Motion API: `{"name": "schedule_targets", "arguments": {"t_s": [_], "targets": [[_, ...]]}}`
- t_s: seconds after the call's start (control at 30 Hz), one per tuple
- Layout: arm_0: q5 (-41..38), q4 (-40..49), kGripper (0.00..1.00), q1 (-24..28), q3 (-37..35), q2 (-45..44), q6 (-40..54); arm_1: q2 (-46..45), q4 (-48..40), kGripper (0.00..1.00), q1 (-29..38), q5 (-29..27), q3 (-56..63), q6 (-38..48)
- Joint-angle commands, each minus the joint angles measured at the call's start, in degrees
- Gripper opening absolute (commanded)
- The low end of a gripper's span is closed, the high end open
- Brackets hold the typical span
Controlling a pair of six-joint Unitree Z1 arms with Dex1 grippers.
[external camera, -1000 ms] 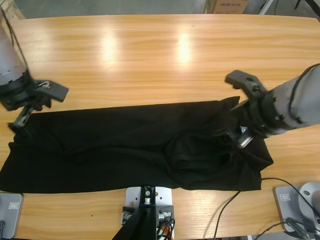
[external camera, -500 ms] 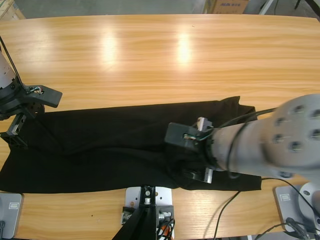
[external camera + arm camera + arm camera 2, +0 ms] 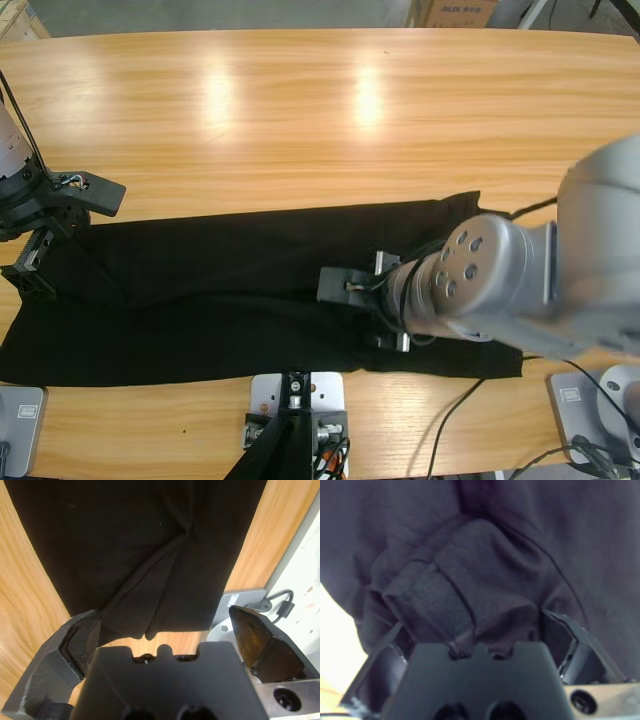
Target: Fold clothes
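Observation:
The clothes are one pair of black trousers [image 3: 220,280] spread as a long band across the near half of the table. At its left end my left gripper [image 3: 28,262] hovers low, open. In the left wrist view the hem of the trousers [image 3: 150,540] lies between the wide jaws of that gripper [image 3: 160,615], and the left jaw is clear of the cloth. My right gripper [image 3: 385,325] is over the trousers' middle, under its big silver elbow. In the right wrist view a thick bunch of the trousers [image 3: 520,540] fills the gap of this gripper [image 3: 472,622], which is shut on it.
The far half of the wooden table [image 3: 320,110] is bare wood. A cardboard box [image 3: 455,12] stands beyond the far edge at the right. A black cable [image 3: 450,410] trails over the near right edge. The right arm's elbow hides the trousers' right end.
The right gripper has swept left from the trousers' right end to their middle, with the elbow swinging under the camera. The left gripper dropped slightly toward the near side, then stayed.

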Motion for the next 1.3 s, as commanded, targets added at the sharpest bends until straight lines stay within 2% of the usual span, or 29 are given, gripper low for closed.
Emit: {"name": "schedule_targets", "arguments": {"t_s": [0.03, 0.2, 0.4, 0.53, 0.77, 0.93, 1.13, 1.3], "targets": [[0.1, -0.8, 1.0, -0.5, 1.0, 0.5, -0.8, 5.5, 6.9, 0.867, -7.9, -1.9, -3.9, -0.8], [0.2, -0.9, 1.0, -0.5, 0.8, 1.1, -2.1, 6.8, 10.9, 0.867, -12.2, -3.1, -5.7, -1.8], [0.1, -0.9, 1.0, -0.1, -0.4, 2.9, -2.3, 1.7, 10.8, 0.872, -14.1, -6.3, -5.8, -3.2], [-3.6, -0.9, 1.0, 1.0, -0.1, 3.0, -12.5, -5.1, 10.6, 0.872, -14.3, -7.2, -7.2, -3.4], [-6.0, -2.2, 1.0, 0.6, 0.4, 7.4, -15.2, -11.3, 11.4, 0.885, -14.3, -7.9, -8.5, -3.1], [-5.5, -2.4, 1.0, 5.3, 1.0, 12.1, -16.7, -12.4, 12.0, 0.885, -14.3, -7.6, -7.5, -2.8], [-5.4, -2.5, 1.0, 14.7, 3.5, 11.8, -19.2, -11.9, 12.0, 0.885, -14.3, -7.5, -7.1, -2.8], [-7.5, -4.4, 1.0, 15.4, 6.3, 12.0, -19.3, -11.0, 11.9, 0.885, -14.3, -7.5, -7.1, -2.8]]}}
